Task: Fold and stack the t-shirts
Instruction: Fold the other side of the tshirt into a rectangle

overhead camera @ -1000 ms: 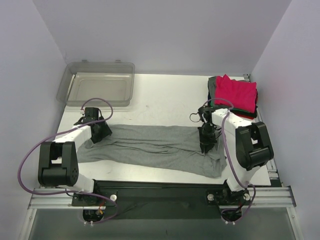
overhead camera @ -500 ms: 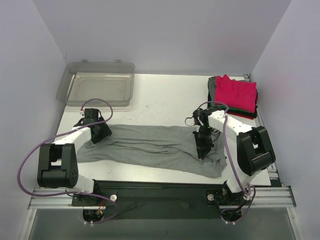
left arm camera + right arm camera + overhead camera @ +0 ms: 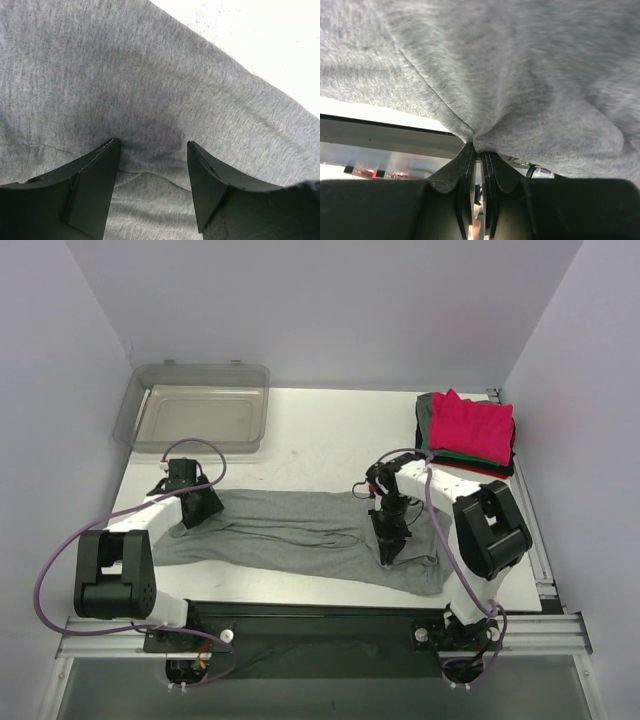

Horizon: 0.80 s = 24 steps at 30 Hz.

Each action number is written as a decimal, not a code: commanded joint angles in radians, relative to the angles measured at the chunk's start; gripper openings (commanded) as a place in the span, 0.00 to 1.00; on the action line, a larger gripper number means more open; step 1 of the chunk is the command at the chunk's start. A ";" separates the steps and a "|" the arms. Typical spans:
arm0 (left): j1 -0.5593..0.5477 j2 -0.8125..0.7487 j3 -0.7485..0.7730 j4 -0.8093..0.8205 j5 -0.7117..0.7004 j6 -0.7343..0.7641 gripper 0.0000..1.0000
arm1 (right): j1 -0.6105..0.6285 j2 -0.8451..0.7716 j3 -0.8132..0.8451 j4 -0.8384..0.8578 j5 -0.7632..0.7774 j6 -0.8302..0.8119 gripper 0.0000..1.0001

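Note:
The large heather-grey t-shirt lies folded lengthwise in a long band across the near half of the table. My left gripper rests on its left end, open, with the cloth under and between the fingers. My right gripper is shut on a fold of the grey shirt near its right end and holds it pinched and lifted. A stack of folded shirts, bright pink-red on top with green, dark and grey beneath, sits at the back right.
A clear plastic bin stands at the back left corner. White walls close in the table on three sides. The table's near edge runs just below the grey shirt.
My right gripper has moved left along the grey shirt, dragging the pinched fold with it. The left arm has stayed in place.

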 commanded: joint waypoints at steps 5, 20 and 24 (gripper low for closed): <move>0.012 0.014 -0.021 -0.098 -0.001 0.033 0.67 | 0.058 0.026 0.046 -0.084 -0.069 0.004 0.16; 0.060 -0.048 0.061 -0.164 -0.015 0.049 0.68 | 0.035 -0.038 0.157 -0.120 -0.046 0.032 0.73; 0.063 -0.076 0.110 -0.197 -0.038 0.049 0.68 | -0.046 -0.049 0.194 -0.116 0.016 0.031 0.75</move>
